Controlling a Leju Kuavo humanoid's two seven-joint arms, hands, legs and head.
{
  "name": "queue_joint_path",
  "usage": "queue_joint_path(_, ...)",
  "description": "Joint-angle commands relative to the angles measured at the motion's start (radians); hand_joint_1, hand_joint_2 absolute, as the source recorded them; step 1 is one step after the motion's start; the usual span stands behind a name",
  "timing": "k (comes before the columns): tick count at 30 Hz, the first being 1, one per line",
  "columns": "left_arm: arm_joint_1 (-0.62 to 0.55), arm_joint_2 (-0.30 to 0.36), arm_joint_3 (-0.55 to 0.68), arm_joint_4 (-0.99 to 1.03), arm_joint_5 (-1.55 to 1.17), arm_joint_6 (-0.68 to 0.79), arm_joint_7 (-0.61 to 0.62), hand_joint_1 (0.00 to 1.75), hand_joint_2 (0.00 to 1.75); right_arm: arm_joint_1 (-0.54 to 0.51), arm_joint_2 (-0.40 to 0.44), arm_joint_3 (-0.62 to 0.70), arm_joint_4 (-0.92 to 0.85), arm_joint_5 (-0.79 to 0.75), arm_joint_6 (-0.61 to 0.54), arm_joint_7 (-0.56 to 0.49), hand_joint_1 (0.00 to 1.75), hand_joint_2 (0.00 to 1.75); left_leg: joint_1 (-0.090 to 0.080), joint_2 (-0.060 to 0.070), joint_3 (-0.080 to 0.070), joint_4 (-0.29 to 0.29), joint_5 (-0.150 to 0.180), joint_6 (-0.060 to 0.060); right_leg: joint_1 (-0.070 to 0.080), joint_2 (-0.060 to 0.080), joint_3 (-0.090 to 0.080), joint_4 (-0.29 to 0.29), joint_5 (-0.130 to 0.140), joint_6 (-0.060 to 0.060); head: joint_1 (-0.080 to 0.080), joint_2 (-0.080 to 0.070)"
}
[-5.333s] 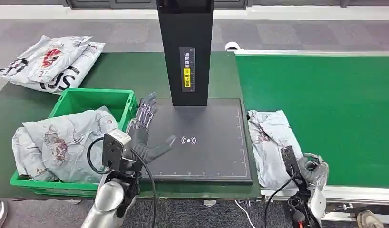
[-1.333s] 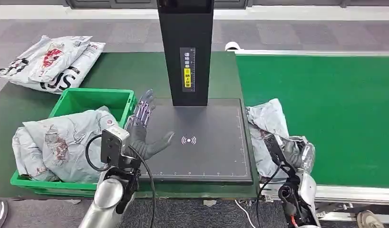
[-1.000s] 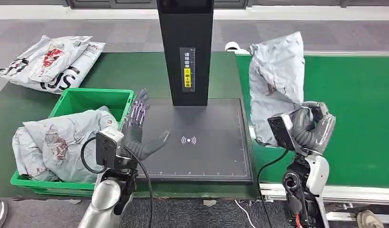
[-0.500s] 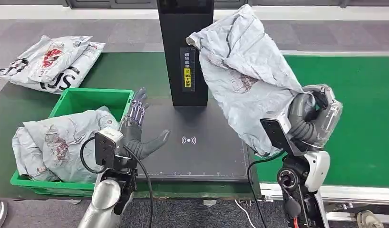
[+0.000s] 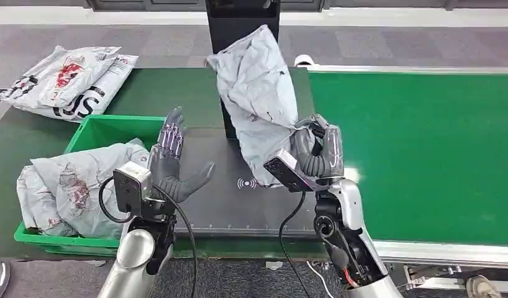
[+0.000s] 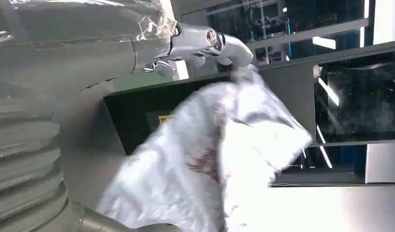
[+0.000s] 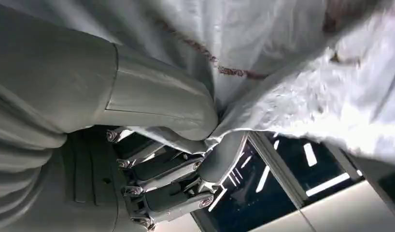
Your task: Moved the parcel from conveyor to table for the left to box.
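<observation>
Nearest, the left hand (image 5: 171, 167) hovers over the near left edge of the black scanner pad (image 5: 258, 205), fingers (image 5: 172, 133) spread apart and holding nothing. Beside it, the green bin (image 5: 99, 133) on the worktop (image 5: 158, 93) holds a crumpled grey mailer (image 5: 77, 183). Over the pad, the right hand (image 5: 313, 152) has its fingers clamped on the grey parcel (image 5: 258, 93), held up in front of the black post (image 5: 239, 15). Far left lie more mailers (image 5: 59, 81); the green conveyor (image 5: 425, 149) runs to the right.

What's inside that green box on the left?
The green box holds a crumpled grey parcel with reddish markings, which spills over its rim. Part of the far end looks bare. Whatever lies beneath that parcel, and the floor of the box there, is covered.
</observation>
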Motion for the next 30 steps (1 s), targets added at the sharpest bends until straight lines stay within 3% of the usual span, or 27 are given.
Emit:
queue_joint_path(1,-0.036,0.013,0.039,0.047,0.007,0.012,0.0,0.0,1.75,-0.083,0.017,0.078,0.222,-0.032,0.076,0.028,1.75,1.75,0.0,0.003,0.003,-0.001,0.0,0.0,0.0,0.002,0.002,-0.002,0.0,0.0,0.0,0.0)
queue_joint_path(7,-0.042,0.014,0.047,0.042,0.011,0.024,0.005,0.0,1.75,-0.153,0.051,0.069,0.507,-0.056,0.056,0.043,1.75,1.75,0.001,0.004,0.003,-0.001,0.0,0.0,0.001,0.002,0.002,-0.002,0.001,-0.001,0.0,0.0)
queue_joint_path(13,-0.04,0.003,0.061,0.04,0.007,0.02,0.018,0.0,1.75,-0.149,0.058,0.064,0.56,-0.056,0.074,0.037,1.75,1.75,0.0,0.003,0.004,-0.002,0.0,0.0,0.001,0.002,0.003,-0.003,0.0,-0.001,0.0,0.0)
queue_joint_path(17,-0.045,0.008,0.072,0.035,0.007,0.022,0.019,0.0,1.75,-0.127,0.055,0.073,0.557,-0.058,0.141,0.108,1.75,1.75,0.0,0.001,0.003,-0.001,-0.001,0.0,0.001,0.0,0.003,-0.002,0.0,0.0,0.0,0.0)
queue_joint_path(18,-0.044,0.007,0.073,0.034,0.007,0.023,0.019,0.0,1.75,-0.123,0.053,0.07,0.548,-0.057,0.142,0.132,1.52,1.75,0.0,0.002,0.004,-0.002,-0.001,0.0,0.001,0.001,0.004,-0.002,0.0,-0.001,0.0,0.0)
queue_joint_path(22,-0.043,0.007,0.073,0.031,0.006,0.023,0.019,0.0,1.75,-0.122,0.047,0.071,0.546,-0.048,0.141,0.148,1.52,1.75,0.0,0.001,0.001,-0.001,0.0,0.0,0.0,0.0,0.001,-0.001,0.0,0.0,0.0,0.0)
queue_joint_path(23,-0.041,0.007,0.072,0.029,0.006,0.023,0.02,0.0,1.75,-0.124,0.046,0.069,0.546,-0.044,0.136,0.157,0.0,1.75,0.0,0.002,0.003,-0.002,0.0,0.0,0.0,0.0,0.002,-0.002,0.0,-0.001,0.0,0.0)
queue_joint_path(30,-0.027,0.008,0.077,0.012,-0.004,0.026,0.025,0.0,1.75,-0.087,0.021,0.019,0.459,-0.086,0.051,0.129,0.0,1.75,0.0,0.0,0.002,-0.001,0.0,0.0,0.0,-0.001,0.001,-0.001,0.0,0.0,0.0,0.0)
